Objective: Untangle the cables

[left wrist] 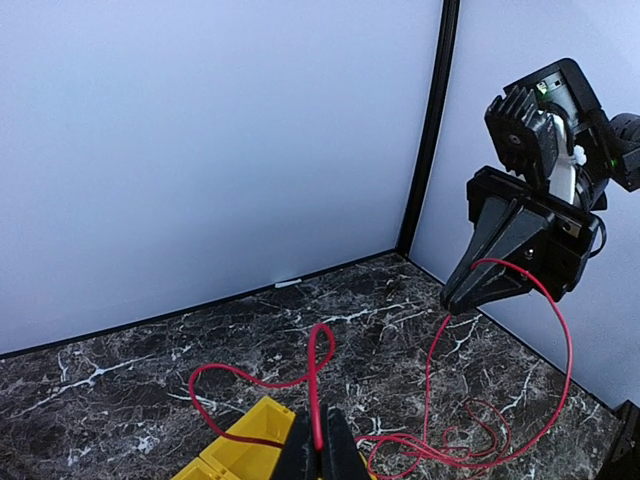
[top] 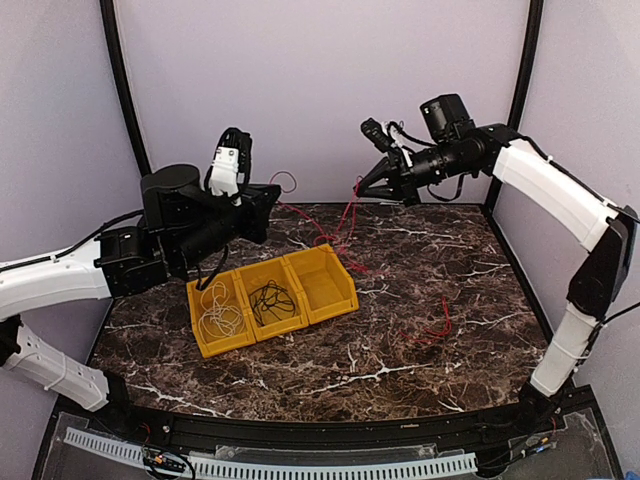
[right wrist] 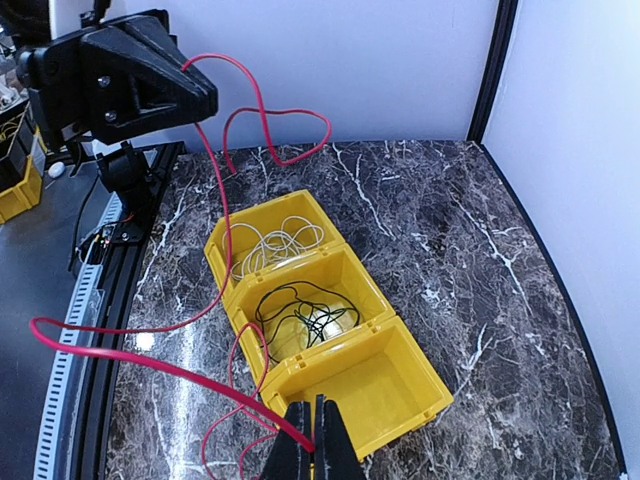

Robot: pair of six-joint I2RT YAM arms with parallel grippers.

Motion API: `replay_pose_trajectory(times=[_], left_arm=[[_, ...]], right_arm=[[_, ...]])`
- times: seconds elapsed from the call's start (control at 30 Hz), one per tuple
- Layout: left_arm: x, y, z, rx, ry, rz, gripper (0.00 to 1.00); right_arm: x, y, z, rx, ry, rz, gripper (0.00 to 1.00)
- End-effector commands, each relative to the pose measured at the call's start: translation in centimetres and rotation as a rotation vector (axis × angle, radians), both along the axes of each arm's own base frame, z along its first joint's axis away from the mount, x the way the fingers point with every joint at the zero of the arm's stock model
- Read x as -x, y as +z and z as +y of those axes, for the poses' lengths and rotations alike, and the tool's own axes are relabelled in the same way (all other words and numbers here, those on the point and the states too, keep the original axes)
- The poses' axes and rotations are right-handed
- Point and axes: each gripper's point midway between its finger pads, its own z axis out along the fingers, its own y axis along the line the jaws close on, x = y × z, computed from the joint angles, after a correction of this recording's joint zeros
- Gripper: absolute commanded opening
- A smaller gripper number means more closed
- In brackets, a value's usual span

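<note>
The red cable (top: 343, 222) is stretched in the air between both grippers, with loose loops sagging to the table. My left gripper (top: 272, 196) is shut on one part of it (left wrist: 316, 392), above the bins. My right gripper (top: 361, 186) is shut on another part (right wrist: 180, 370), raised at the back. In the right wrist view the left gripper (right wrist: 190, 96) shows with red loops hanging from it. The white cable (top: 222, 318) lies coiled in the left yellow bin. The black cable (top: 271, 300) lies in the middle bin.
Three joined yellow bins (top: 336, 300) sit diagonally left of centre on the dark marble table; the right bin (right wrist: 368, 377) holds nothing. A further red loop (top: 430, 330) lies on the table at the right. Walls stand close behind and on both sides.
</note>
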Motion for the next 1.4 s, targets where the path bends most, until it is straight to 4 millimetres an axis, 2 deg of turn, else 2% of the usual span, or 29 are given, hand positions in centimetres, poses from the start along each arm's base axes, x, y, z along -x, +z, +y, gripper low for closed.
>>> replay_pose_trajectory(times=[0.0,0.13,0.27,0.43,0.57,0.67,0.77,0.8,0.93,1.0,1.13,1.27,1.37], left_arm=[[0.0,1.4,1.6,0.074,0.042,-0.028,0.00],[-0.6,1.3,2.1,0.113,0.070,-0.023,0.00],[-1.6,0.4,1.7,0.117,0.082,-0.006,0.00],[-3.7,-0.9,1.0,0.105,0.106,0.021,0.00],[-5.6,-2.0,0.4,0.097,0.118,0.046,0.00],[-7.0,-3.7,0.0,0.086,0.127,0.079,0.00],[-7.9,-4.9,-0.3,0.080,0.122,0.102,0.00],[-8.2,-5.4,-0.6,0.070,0.118,0.109,0.00],[-8.9,-7.3,-1.4,0.030,0.108,0.138,0.00],[-9.2,-8.2,-1.6,0.010,0.107,0.153,0.00],[-9.8,-9.6,-1.6,-0.038,0.116,0.166,0.00],[-10.7,-10.6,-1.8,-0.102,0.129,0.171,0.00],[-12.0,-10.7,-1.4,-0.178,0.185,0.166,0.00]], right_arm=[[-1.8,-1.2,2.2,-0.010,-0.005,0.028,0.00],[-3.2,-2.7,3.4,-0.017,-0.004,0.051,0.00],[-4.7,-4.9,4.4,-0.005,-0.020,0.068,0.00],[-7.4,-10.1,5.3,0.063,-0.078,0.122,0.00],[-8.3,-13.6,5.6,0.113,-0.108,0.177,0.01],[-8.2,-15.0,5.5,0.147,-0.120,0.198,0.09],[-7.5,-15.3,4.5,0.177,-0.135,0.179,0.26],[-7.1,-16.0,3.8,0.203,-0.145,0.173,0.33],[-4.9,-17.9,0.7,0.312,-0.168,0.153,0.46],[-3.2,-19.1,-0.8,0.361,-0.166,0.160,0.49],[0.1,-20.1,-3.5,0.398,-0.159,0.170,0.53],[2.3,-19.7,-5.4,0.381,-0.162,0.144,0.56],[2.5,-18.7,-6.8,0.337,-0.197,0.102,0.59]])
